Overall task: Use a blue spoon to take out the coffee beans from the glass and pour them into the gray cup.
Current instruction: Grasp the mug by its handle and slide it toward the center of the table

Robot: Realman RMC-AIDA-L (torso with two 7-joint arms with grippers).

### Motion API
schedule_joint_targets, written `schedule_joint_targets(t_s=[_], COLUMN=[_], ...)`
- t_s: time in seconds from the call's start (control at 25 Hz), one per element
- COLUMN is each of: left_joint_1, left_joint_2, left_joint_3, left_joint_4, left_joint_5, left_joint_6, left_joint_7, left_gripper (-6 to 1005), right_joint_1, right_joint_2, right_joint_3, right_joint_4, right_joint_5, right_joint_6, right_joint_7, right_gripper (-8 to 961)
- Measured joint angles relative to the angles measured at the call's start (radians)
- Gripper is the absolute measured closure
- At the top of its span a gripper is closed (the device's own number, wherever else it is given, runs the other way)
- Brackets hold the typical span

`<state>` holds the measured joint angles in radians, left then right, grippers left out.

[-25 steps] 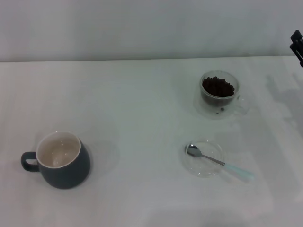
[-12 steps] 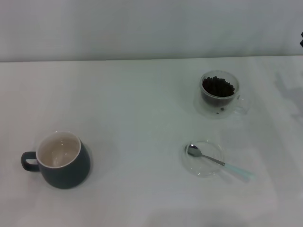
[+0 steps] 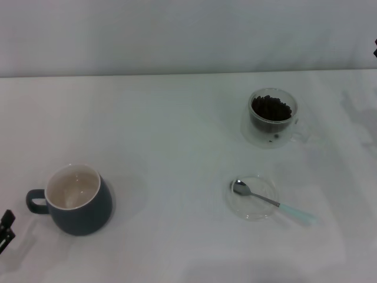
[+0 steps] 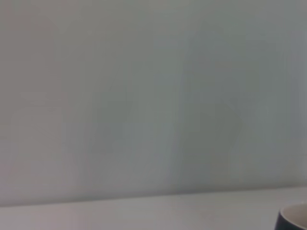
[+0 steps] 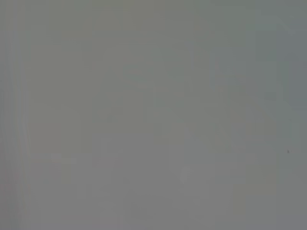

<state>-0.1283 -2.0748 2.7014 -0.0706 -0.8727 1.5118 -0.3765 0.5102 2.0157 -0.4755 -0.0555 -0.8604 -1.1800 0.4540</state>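
Note:
The gray cup (image 3: 79,200) stands at the front left of the table, its cream inside bare and its handle pointing left; its rim also shows at the edge of the left wrist view (image 4: 293,218). At the back right is the glass (image 3: 273,118), holding a heap of coffee beans (image 3: 271,108). The blue spoon (image 3: 271,202) lies across a clear saucer (image 3: 252,196), bowl on the saucer and pale handle pointing front right. My left gripper (image 3: 5,229) peeks in at the lower left edge, just left of the gray cup. Only a dark sliver of my right gripper (image 3: 375,48) shows at the far right edge.
The white table (image 3: 177,135) runs back to a pale wall. The right wrist view shows only a blank grey surface.
The right gripper has drawn back to the right, almost out of the head view. The left gripper has come into view at the lower left, beside the gray cup.

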Motion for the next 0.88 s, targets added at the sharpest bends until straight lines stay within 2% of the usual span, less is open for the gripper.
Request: schedule_joint_targets(t_s=[0.36,0.88], left_joint_1=[-0.052,-0.116], left_joint_2=[-0.005,-0.007], left_joint_3=[0.000,-0.002], left_joint_4=[0.014,0.051], left_joint_5=[0.030,0.041], left_joint_6=[-0.120,-0.223], left_joint_7=[0.001,0.002], left_gripper=[124,135], right_joint_1=[0.000,0.002], right_joint_2=[-0.002,-0.002], right_joint_3=[0.001,0.000], right_joint_4=[0.000,-0.010], right_joint_5=[0.000,0.000], right_joint_6=[-0.007,-0.007], right_joint_7=[0.000,0.000], right_gripper=[96,96])
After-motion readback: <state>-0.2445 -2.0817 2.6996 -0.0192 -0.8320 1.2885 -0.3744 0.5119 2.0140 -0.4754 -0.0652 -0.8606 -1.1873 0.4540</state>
